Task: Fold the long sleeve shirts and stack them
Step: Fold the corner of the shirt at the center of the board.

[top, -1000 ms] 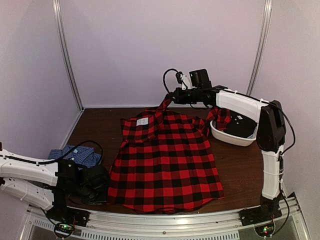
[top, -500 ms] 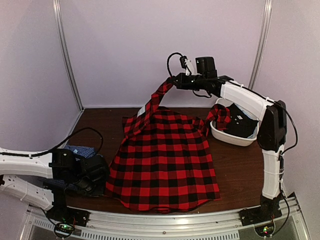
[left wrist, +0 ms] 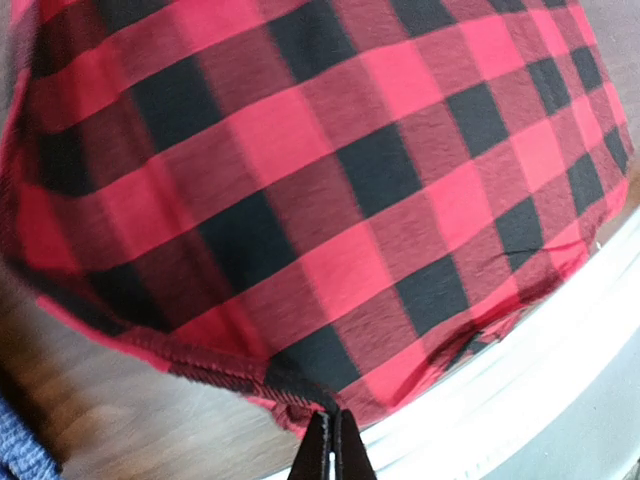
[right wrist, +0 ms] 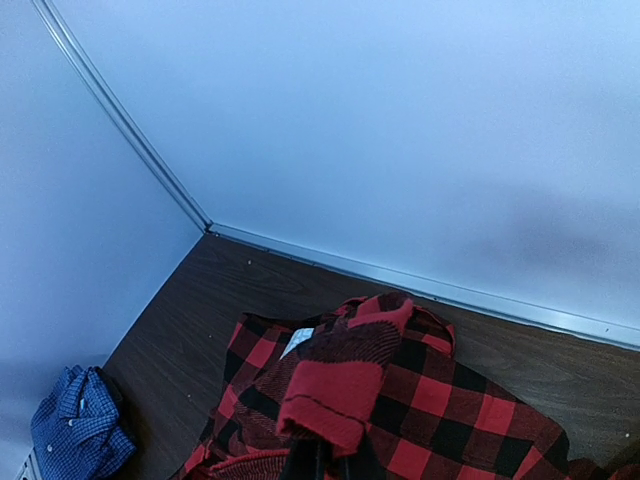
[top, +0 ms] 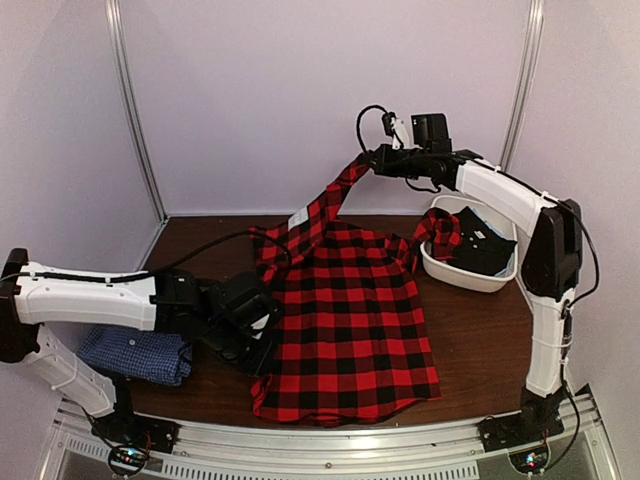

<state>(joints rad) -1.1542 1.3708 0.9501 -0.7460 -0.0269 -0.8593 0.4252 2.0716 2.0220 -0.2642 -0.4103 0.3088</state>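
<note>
Pale walls (top: pixel 300 100) are enclosing a dark brown desk (top: pixel 480 330). The plaid shirt (top: pixel 350 310) is lying spread across the middle of the desk, with its near hem reaching the front edge. The right claw (top: pixel 372 160) is pinching the end of the shirt's left sleeve, jaws closed on the cloth, and holding it high above the back of the desk, so a strip of plaid is hanging taut from it down to the body of the shirt. The left claw (left wrist: pixel 330 445) is gripping the shirt's near left hem, its fingers pressed together on the edge, low over the desk. One sleeve is draping over the rim of a white tub (top: pixel 455 275) at the right. The blue shirt (top: pixel 135 352) is sitting folded at the near left corner, under the left arm.
</note>
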